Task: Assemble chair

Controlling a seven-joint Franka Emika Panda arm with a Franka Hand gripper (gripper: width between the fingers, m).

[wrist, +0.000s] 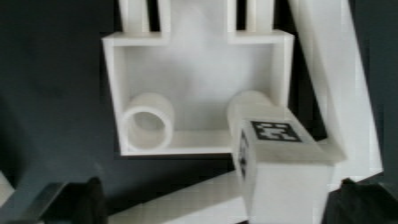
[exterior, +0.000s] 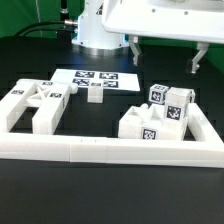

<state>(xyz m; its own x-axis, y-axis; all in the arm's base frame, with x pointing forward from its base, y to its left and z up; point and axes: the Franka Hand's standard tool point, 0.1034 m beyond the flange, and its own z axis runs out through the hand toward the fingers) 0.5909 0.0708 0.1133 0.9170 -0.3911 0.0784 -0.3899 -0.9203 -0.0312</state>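
While the robot's two-finger gripper (exterior: 166,55) hangs high over the black table (exterior: 40,200), its fingers are spread wide apart and hold nothing.

On the exterior view's left sits a clump of white blocky plastic chair parts (exterior: 35,103), slabs and bars with black-and-white square tags. The tags face up, most likely so the cameras can find each part.

Near the middle lies the flat white marker board (exterior: 95,77). One small white plastic block (exterior: 95,95) stands alone close to it.

On the exterior view's right is a pile of white tagged cubes and a slab (exterior: 158,115). It sits inside the corner of the long white L-shaped border rail (exterior: 100,150), which probably stops parts from sliding away. The gripper hangs above this pile.

The wrist view looks down on a white square plate with a raised rim (wrist: 196,70). A short round white tube (wrist: 146,125) lies in it, and a white tagged bar (wrist: 276,145) crosses its edge. I think the open fingers are ready to pick from here.
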